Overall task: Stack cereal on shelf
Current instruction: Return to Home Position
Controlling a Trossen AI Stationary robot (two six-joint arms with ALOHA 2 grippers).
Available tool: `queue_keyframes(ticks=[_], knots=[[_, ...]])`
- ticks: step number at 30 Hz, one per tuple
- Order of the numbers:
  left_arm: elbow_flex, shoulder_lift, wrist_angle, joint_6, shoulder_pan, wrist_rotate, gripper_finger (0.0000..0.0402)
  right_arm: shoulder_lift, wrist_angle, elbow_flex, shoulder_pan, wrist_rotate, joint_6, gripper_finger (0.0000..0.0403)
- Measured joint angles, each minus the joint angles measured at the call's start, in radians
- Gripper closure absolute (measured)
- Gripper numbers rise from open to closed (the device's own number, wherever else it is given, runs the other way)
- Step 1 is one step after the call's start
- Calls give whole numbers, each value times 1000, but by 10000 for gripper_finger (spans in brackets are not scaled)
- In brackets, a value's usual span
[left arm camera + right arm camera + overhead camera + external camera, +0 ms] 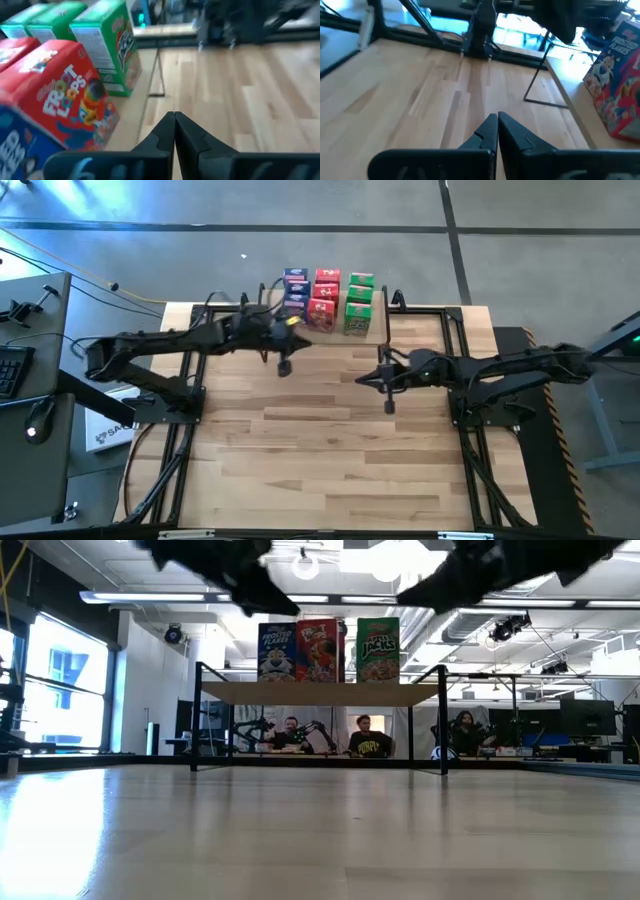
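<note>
High: cereal (325, 300) in blue, red and green rows at top centre. Left hand (284, 366) just below it, right hand (388, 402) mid-frame over bare tabletop (330, 470).
Low: only here I see the shelf (320, 693) underside under three box fronts, centre frame; ppl seated behind.
L wrist: hand pressed together, red/green boxes upper left.
R wrist: hand pressed together too, blue box at right edge.
</note>
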Motion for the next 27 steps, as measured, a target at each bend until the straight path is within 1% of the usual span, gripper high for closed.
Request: queue_keyframes(ticks=[4, 7, 11, 15, 19, 22, 24, 27], knots=[[-196, -170, 116, -43, -8, 69, 401, -127, 98, -134, -64, -105, 26, 403], [-321, -301, 181, -92, -19, 85, 401, -238, 129, -217, -89, -127, 49, 403], [-460, -468, 225, -159, -19, 81, 401, -384, 137, -295, -90, -98, 43, 403], [-561, -608, 229, -177, -19, 63, 401, -516, 135, -368, -90, -45, 27, 403], [-648, -742, 230, -186, -18, 27, 401, -645, 131, -447, -90, -1, 27, 403], [-707, -842, 231, -196, -14, 20, 401, -742, 127, -492, -91, 20, 27, 403], [-743, -902, 232, -202, -14, 16, 401, -803, 108, -514, -91, 20, 21, 403], [-799, -988, 226, -203, -14, -26, 401, -891, 52, -533, -93, 52, 15, 403]])
